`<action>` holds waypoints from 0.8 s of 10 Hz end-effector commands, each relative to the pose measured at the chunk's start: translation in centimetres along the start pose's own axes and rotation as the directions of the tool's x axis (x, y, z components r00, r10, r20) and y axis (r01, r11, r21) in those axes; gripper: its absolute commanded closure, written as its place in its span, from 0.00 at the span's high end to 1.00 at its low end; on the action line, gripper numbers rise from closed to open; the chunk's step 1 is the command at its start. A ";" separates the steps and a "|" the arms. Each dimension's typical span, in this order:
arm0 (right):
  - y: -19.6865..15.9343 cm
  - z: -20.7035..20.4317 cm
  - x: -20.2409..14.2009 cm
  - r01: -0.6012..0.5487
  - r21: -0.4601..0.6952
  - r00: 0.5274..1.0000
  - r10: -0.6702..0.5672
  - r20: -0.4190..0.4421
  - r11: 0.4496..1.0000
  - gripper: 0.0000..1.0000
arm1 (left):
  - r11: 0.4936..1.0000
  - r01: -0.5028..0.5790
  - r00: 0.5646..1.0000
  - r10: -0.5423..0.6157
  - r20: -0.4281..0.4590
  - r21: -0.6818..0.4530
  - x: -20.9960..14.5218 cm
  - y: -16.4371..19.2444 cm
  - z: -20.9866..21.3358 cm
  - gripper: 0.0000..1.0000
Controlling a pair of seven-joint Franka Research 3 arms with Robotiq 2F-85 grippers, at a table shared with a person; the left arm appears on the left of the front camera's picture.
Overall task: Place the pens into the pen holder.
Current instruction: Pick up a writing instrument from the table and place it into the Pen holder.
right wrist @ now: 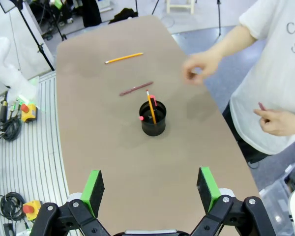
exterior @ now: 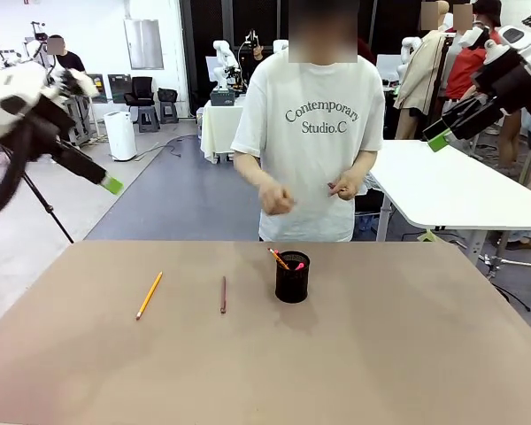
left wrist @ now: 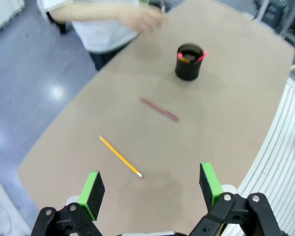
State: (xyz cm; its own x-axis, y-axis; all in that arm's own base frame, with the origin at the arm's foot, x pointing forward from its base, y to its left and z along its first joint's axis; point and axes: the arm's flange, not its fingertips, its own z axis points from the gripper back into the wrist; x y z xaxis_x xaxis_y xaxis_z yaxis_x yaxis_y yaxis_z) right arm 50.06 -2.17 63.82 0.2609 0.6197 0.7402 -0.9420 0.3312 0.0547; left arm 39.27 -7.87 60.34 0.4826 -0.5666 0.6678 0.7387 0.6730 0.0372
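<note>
Tan table (exterior: pixel 380 354), black cylindrical pen holder (exterior: pixel 292 279).

A person in a white T-shirt (exterior: pixel 310 150) printed "Contemporary Studio.C" stands at the far edge of the brown table (exterior: pixel 407 354), with a white table (exterior: pixel 442 186) behind and a white floor unit (exterior: pixel 120 135) and black office chairs (exterior: pixel 142 92) farther back.

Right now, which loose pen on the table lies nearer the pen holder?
The dark red-brown pen, just left of the pen holder in the front view; the yellow-orange pen lies farther left.
</note>
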 end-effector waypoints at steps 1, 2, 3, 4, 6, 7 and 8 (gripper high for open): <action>0.1 -0.1 0.0 0.001 0.003 1.000 -0.001 0.000 1.000 1.00 | 0.991 -0.111 0.987 0.119 -0.112 0.074 0.5 -3.2 -2.2 1.00; 0.1 -0.1 0.0 0.001 0.003 1.000 -0.001 0.000 1.000 1.00 | 0.978 -0.146 0.972 0.169 -0.161 0.149 0.3 -3.4 -4.5 1.00; 0.1 -0.1 0.0 0.001 0.003 1.000 -0.001 0.000 1.000 1.00 | 0.967 -0.167 0.958 0.206 -0.201 0.192 0.2 -3.0 -5.8 1.00; 0.1 -0.1 0.0 0.001 0.003 1.000 -0.001 0.000 1.000 1.00 | 0.958 -0.180 0.948 0.229 -0.220 0.221 -0.2 -2.9 -6.7 1.00; 0.1 -0.1 0.0 0.001 0.003 1.000 -0.001 0.000 1.000 1.00 | 0.948 -0.200 0.945 0.253 -0.206 0.249 -1.0 -2.2 -8.4 1.00; 0.1 -0.1 0.0 0.001 0.003 1.000 -0.001 0.000 1.000 1.00 | 0.963 -0.178 0.951 0.222 -0.215 0.204 -0.8 -3.2 -7.6 1.00; 0.1 -0.1 0.0 0.001 0.003 1.000 -0.001 0.000 1.000 1.00 | 0.963 -0.178 0.951 0.222 -0.215 0.204 -0.8 -3.2 -7.6 1.00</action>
State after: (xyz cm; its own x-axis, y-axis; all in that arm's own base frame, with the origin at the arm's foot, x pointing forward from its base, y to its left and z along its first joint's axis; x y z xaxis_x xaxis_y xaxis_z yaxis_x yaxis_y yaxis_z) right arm 50.07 -2.15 63.79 0.2611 0.6197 0.7401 -0.9421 0.3309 0.0553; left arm 40.65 -13.31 53.33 0.7337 -0.4834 0.4774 0.5187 0.8524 0.0659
